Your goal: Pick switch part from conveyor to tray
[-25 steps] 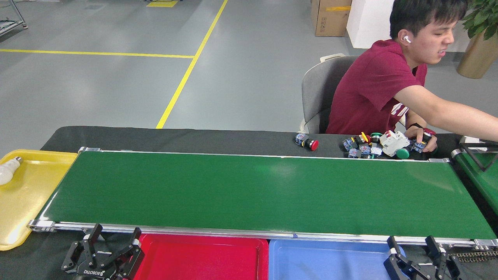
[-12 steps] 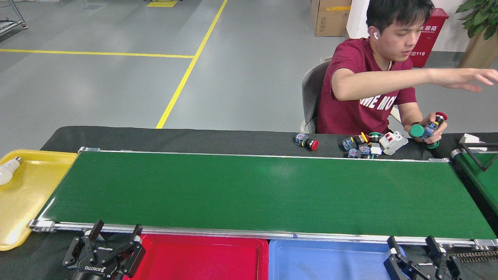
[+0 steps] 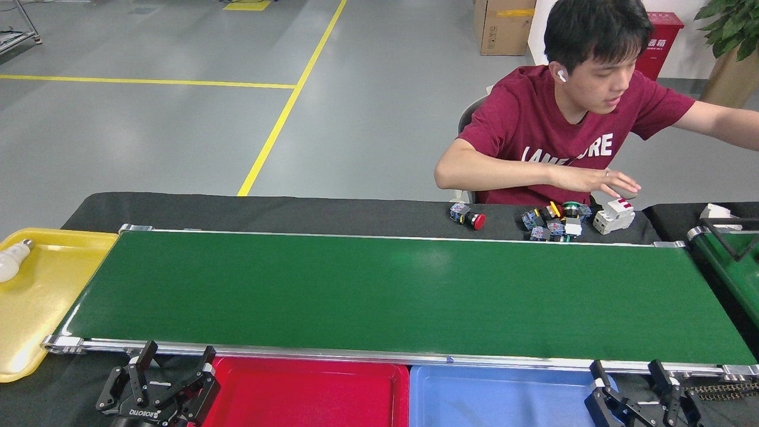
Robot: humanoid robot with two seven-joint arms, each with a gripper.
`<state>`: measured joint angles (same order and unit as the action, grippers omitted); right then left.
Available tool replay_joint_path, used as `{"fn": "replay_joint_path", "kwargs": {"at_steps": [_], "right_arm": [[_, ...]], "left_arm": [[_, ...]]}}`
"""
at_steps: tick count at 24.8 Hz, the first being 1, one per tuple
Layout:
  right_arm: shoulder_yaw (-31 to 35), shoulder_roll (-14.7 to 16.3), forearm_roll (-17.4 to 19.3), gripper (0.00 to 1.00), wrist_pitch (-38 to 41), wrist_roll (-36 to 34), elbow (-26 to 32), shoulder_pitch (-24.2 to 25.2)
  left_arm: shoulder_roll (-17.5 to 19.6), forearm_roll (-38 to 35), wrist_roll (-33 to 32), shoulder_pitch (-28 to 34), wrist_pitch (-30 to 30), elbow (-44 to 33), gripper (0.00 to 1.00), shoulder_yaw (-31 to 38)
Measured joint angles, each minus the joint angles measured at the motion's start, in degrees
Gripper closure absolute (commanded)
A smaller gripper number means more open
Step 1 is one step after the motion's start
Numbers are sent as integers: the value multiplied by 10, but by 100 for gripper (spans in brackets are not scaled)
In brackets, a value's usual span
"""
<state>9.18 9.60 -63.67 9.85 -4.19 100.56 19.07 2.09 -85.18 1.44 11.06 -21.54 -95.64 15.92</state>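
Both end effectors are waiting at the near edge with fingers spread and nothing between them: our left end effector (image 3: 173, 372) is sitting beside the red tray, and our right end effector (image 3: 632, 382) is sitting at the right end of the blue tray.

The switch parts (image 3: 551, 223) are lying in a small heap on the black worktop (image 3: 296, 209) just beyond the far rail, with a single red-capped switch (image 3: 468, 216) a little to their left and a white breaker (image 3: 614, 216) to their right. The conveyor (image 3: 391, 293) is carrying nothing.

What is changing is the person: half a second ago a hand was holding a few switches up at the right; now that hand (image 3: 599, 179) is stretched out of view at the right, and the other is hovering flat over the heap. We cannot tell where those switches went. We are judging that nothing is within reach yet, so we are waiting for a part to be fed onto the belt.

As for containers, the red tray (image 3: 308, 394) and the blue tray (image 3: 498, 397) are showing bare floors, while the yellow tray (image 3: 41, 296) at the left is holding only a light bulb (image 3: 13, 259).
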Motion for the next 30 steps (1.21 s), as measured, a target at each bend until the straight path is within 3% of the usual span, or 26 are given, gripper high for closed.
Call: {"fn": "replay_joint_path", "kwargs": {"at_steps": [30], "right_arm": [[0, -19, -11, 2, -2, 0, 0, 0]], "left_arm": [[0, 0, 3, -3, 3, 17, 0, 21]]}}
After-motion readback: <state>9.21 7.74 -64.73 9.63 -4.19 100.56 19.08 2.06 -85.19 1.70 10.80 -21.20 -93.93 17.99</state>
